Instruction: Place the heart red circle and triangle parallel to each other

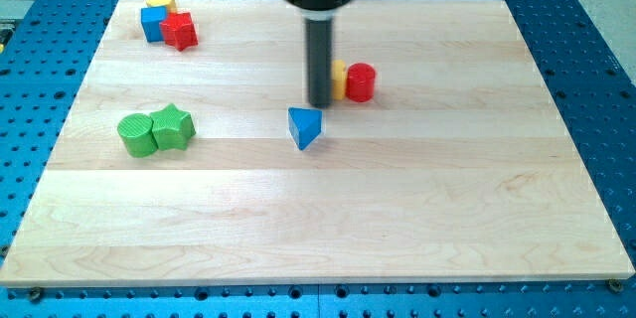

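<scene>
My tip [319, 102] is at the board's middle top. It stands just above the blue triangle [305, 127] and just left of a yellow block [339, 79], whose shape is partly hidden by the rod. The red circle [360, 81] touches the yellow block on its right side. The tip looks close to the yellow block; contact cannot be told.
A yellow block [159, 2], a blue block [153, 24] and a red star [180, 31] cluster at the view's top left. A green circle [136, 135] and a green star [172, 126] sit together at the left. The wooden board [447, 209] lies on a blue perforated table.
</scene>
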